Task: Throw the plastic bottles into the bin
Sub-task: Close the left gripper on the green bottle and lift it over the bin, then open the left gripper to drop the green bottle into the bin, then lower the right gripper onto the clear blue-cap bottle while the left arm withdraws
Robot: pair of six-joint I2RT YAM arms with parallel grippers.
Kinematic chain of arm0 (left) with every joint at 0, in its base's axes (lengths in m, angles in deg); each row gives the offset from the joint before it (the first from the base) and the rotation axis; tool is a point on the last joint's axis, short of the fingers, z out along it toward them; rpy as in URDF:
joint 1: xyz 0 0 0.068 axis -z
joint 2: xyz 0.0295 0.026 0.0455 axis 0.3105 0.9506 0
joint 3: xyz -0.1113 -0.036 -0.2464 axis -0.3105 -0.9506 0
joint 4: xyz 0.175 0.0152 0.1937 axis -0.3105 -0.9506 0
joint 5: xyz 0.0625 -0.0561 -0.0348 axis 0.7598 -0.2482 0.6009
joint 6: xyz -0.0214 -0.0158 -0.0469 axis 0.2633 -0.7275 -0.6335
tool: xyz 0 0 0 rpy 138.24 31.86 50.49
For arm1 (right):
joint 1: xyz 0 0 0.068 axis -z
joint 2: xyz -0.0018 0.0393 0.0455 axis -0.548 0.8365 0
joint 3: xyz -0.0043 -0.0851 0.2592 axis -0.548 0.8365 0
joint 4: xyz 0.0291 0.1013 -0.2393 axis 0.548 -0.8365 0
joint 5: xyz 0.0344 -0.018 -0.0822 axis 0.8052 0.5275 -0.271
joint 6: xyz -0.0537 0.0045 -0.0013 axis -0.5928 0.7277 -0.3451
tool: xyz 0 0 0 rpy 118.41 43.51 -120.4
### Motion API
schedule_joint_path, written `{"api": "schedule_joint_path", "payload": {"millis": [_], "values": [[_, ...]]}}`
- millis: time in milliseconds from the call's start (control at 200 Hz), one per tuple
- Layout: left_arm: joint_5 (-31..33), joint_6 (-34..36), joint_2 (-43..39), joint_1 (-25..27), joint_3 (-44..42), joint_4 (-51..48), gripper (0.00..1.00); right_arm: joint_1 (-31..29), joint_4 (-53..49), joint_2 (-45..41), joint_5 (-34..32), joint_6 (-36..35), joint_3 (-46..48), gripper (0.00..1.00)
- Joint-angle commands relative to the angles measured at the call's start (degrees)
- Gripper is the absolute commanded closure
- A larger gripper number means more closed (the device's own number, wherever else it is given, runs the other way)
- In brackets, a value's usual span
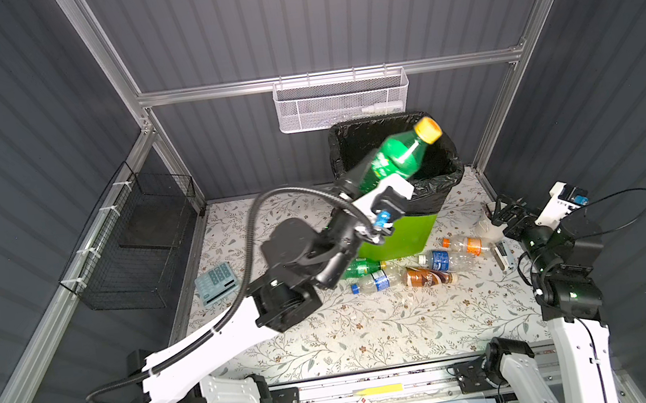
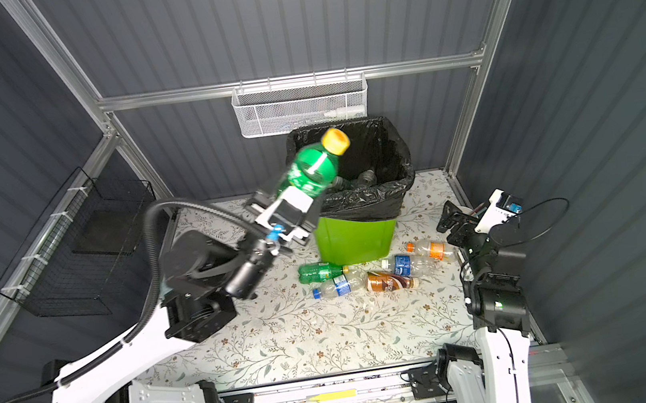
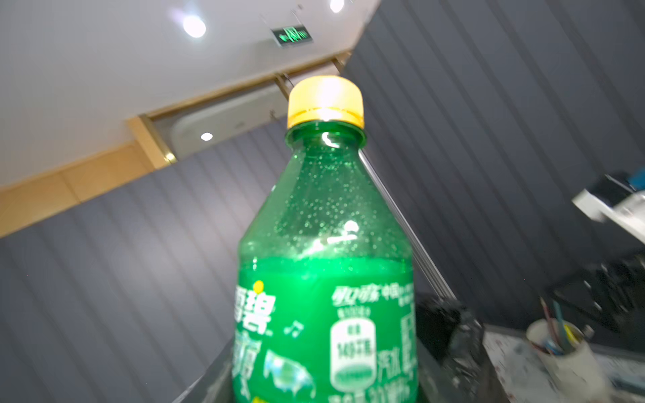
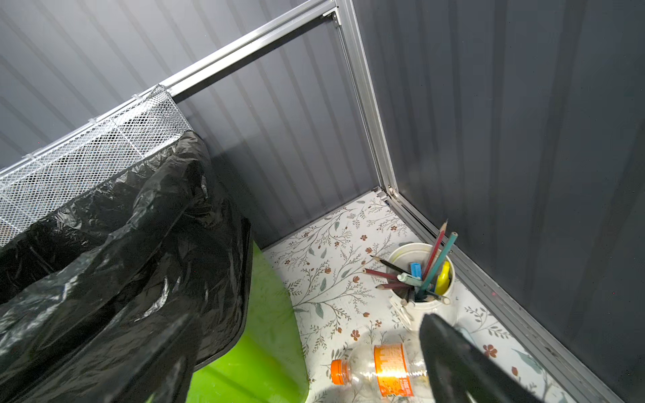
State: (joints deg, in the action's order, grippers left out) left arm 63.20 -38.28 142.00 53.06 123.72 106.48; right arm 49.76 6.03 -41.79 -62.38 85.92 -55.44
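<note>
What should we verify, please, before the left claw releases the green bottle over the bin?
1. Left claw shut on the green bottle: ok.
2. Yellow cap on: ok.
3. Whole bottle inside the bin rim's outline: cannot tell; its base hangs near the front rim.
4. Black bag leaves the mouth open: ok.
5. Room above the bottles inside: ok.
6. Right claw open, away from the bin: ok.

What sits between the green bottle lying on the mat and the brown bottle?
A clear bottle with a blue cap lies on its side between the green bottle and the brown bottle, seen in both top views.
</note>
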Motion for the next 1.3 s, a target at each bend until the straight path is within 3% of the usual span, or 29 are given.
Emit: {"api": "schedule_joint_path", "payload": {"millis": [0, 130, 190, 260, 345, 395, 450, 605, 750, 931, 1161, 1291], "values": [[-2.7, 1.9, -1.5, -0.5, -0.3, 9.7, 0.47, 0.2, 1.6, -0.3, 1.3, 0.6, 0.3, 0.01], [-6.4, -5.4, 0.5, -6.4, 0.5, 12.7, 0.47, 0.2, 1.2, -0.7, 1.7, 0.5, 0.2, 0.01], [-8.4, -14.3, 4.5, -12.9, 3.5, 8.7, 0.45, 0.2, 1.3, -0.7, 2.7, 0.8, 0.2, 0.01], [-15.5, -27.8, 12.3, -21.5, 11.0, -2.1, 0.41, 0.2, 1.4, -0.5, 4.8, 1.4, 0.3, 0.01], [-20.6, -34.7, 26.1, -25.5, 26.7, -20.4, 0.31, 0.2, 0.9, -0.6, 6.4, 1.8, 0.5, 0.01], [-23.6, -35.7, 32.8, -25.6, 36.0, -30.5, 0.19, 0.2, 0.4, -1.2, 6.5, 1.4, 0.5, 0.01], [-26.6, -36.7, 35.2, -25.5, 40.2, -33.3, 0.01, 0.2, -0.6, -2.3, 5.5, 0.1, 0.5, 0.01], [-23.0, -36.8, 25.7, -25.5, 27.1, -17.9, 0.0, 0.2, -3.5, -3.9, 1.8, -2.2, 0.3, 0.01], [-16.4, -34.6, 18.9, -25.5, 21.1, -15.0, 0.0, 0.2, -2.6, -3.5, 2.3, -0.5, 1.2, 0.01], [-10.1, -33.0, 9.7, -25.5, 7.4, -6.3, 0.0, 0.2, -0.9, -2.7, 3.7, 1.0, 1.7, 0.01], [3.5, -32.7, 5.0, -25.7, -0.9, -9.7, 0.0, 0.0, 1.0, -1.8, 11.3, -0.2, 3.2, 0.01], [7.4, -36.3, 2.9, -27.9, -5.7, -13.4, 0.0, -1.7, 0.5, -1.5, 12.0, -3.2, 3.4, 0.01]]}}
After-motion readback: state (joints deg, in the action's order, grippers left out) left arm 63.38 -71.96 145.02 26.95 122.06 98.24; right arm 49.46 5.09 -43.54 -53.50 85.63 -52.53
